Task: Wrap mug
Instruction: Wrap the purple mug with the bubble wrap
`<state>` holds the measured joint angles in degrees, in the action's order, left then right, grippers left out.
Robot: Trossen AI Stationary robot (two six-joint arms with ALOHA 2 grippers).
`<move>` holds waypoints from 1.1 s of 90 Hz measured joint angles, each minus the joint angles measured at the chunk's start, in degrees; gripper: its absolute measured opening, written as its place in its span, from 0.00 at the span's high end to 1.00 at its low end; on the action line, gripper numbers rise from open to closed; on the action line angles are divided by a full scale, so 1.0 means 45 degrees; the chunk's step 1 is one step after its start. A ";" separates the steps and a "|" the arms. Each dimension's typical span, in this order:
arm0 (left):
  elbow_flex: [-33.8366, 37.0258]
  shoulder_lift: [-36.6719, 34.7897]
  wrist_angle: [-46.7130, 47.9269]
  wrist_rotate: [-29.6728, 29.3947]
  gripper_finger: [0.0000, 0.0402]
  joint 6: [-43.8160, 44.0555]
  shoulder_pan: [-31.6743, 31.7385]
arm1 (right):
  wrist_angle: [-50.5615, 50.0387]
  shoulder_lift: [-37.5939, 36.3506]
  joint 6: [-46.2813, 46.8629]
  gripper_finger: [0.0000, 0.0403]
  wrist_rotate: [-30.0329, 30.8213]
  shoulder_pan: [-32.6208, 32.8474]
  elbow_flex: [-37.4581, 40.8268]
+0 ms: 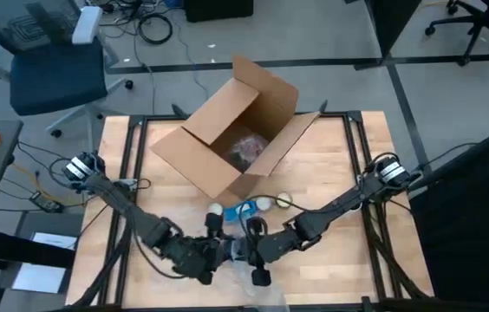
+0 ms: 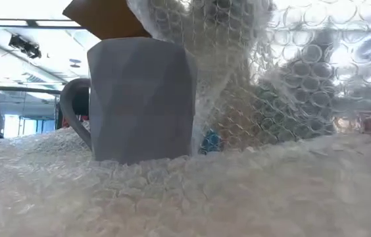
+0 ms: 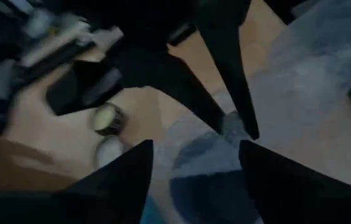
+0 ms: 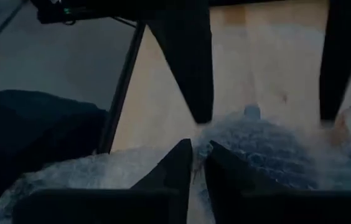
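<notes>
On the table [image 1: 331, 165], near its front edge, bubble wrap [image 2: 172, 191] is spread under the upright mug [image 2: 143, 99], flanked closely by the spread-jawed left gripper [image 1: 214, 251] and the right gripper [image 1: 257, 243], jaws pinched on wrap.

High view: even, moderate overhead lighting; the wooden table [image 1: 331, 165] reads clearly, with soft, faint shadows under the cardboard box [image 1: 236, 130]. Slight softness overall; no glare.

Low view: strongly backlit. Ceiling lights [image 2: 14, 29] and the windows behind are overexposed, leaving the near face of the grey mug [image 2: 143, 99] in flat shade. The bubble wrap [image 2: 192, 191] in the foreground is out of focus and hazy; highlights glint on its raised sheet.

Left wrist view: dim and heavily blurred, consistent with motion smear; the fingers [image 3: 119, 180] appear as black silhouettes.

Right wrist view: dim, soft focus; fingers [image 4: 175, 168] silhouetted, the table beyond brighter.
</notes>
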<state>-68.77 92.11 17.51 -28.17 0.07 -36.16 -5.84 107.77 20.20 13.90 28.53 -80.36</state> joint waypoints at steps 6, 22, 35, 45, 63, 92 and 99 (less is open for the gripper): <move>0.0000 0.0070 -0.0082 0.1079 0.42 -0.0009 0.0419 | -0.0017 0.0000 -0.0082 0.92 -0.0061 0.0000 0.0000; 0.0000 0.0556 -0.0096 0.2864 0.44 -0.0022 0.0956 | -0.0138 -0.0015 -0.0081 0.89 -0.0134 0.0000 0.0005; 0.0000 0.0895 -0.0241 0.3255 0.47 -0.0378 0.0931 | -0.0300 -0.0016 -0.0084 0.87 -0.0139 0.0000 0.0005; 0.0000 0.1041 -0.0492 0.3250 0.50 -0.0553 0.0932 | -0.0301 -0.0024 0.0059 0.87 -0.0354 0.0004 0.0005; 0.0000 0.1041 -0.0491 0.3235 0.72 -0.0568 0.0932 | -0.0812 -0.0645 0.0139 0.87 -0.0378 0.0414 -0.0003; 0.0000 0.1041 -0.1620 0.2970 0.98 -0.0553 0.1025 | -0.2605 -0.1848 0.0188 0.87 0.1597 0.1328 -0.0092; 0.0000 0.1038 -0.1621 0.2603 1.00 -0.0515 0.1025 | -0.3169 -0.1836 0.0579 0.87 0.1639 0.1410 -0.0087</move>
<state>-68.77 96.78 10.22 -16.45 -2.24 -31.55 -20.10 99.50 22.80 21.28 34.88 -80.75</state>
